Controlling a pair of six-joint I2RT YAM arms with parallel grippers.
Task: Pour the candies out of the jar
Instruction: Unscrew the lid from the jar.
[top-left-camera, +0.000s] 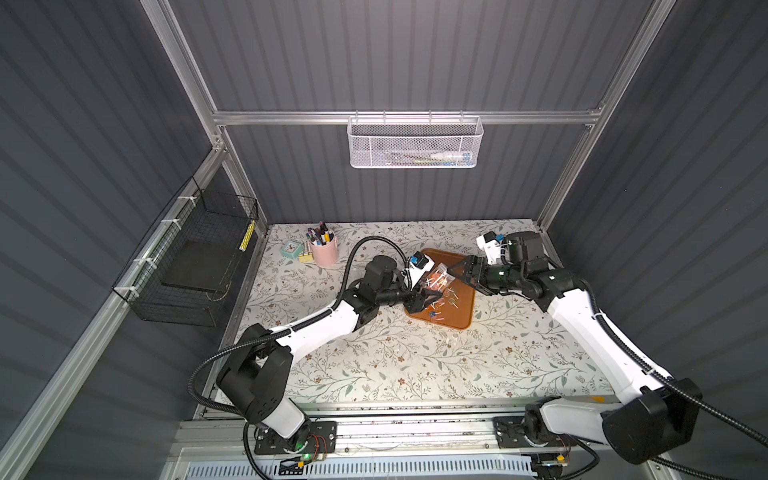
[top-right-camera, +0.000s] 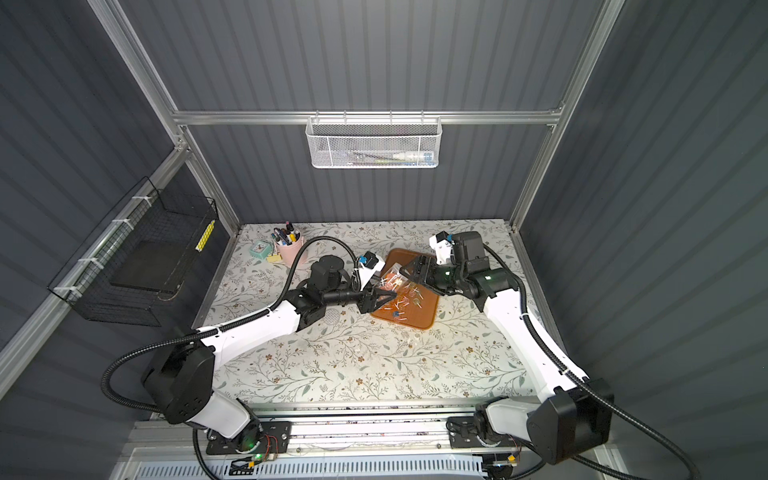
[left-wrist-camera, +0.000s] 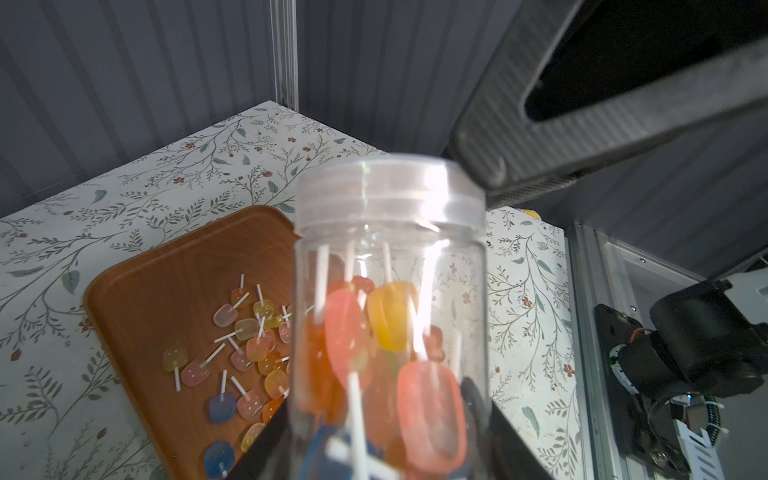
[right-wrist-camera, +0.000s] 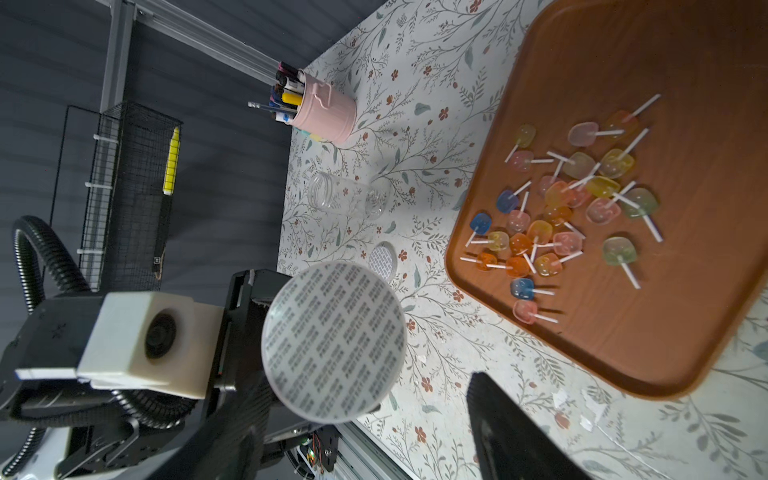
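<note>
My left hand (top-left-camera: 426, 297) is clenched around the jar (left-wrist-camera: 390, 291), lid (left-wrist-camera: 390, 183) on, candies (left-wrist-camera: 349, 332) inside. More lie on the tray (right-wrist-camera: 665, 332) below. My right hand (top-left-camera: 459, 276) is released beside the lid.

Top views overlook the whole table (top-left-camera: 415, 365); both wrist views closely share the tray (left-wrist-camera: 166, 282).

Light: coming from above, brightening the table (top-left-camera: 415, 365) while the walls are reading dark.
Shadows: soft, faint ones are falling across the table.
Glare: white streaks are running down the jar (left-wrist-camera: 390, 257).
Blur: the jar and its candies (left-wrist-camera: 428, 411) are smearing in the left wrist view; the print on the lid (right-wrist-camera: 332, 340) is showing soft.
Edges: the frame posts (top-left-camera: 183, 58) are splaying outward in both top views.
</note>
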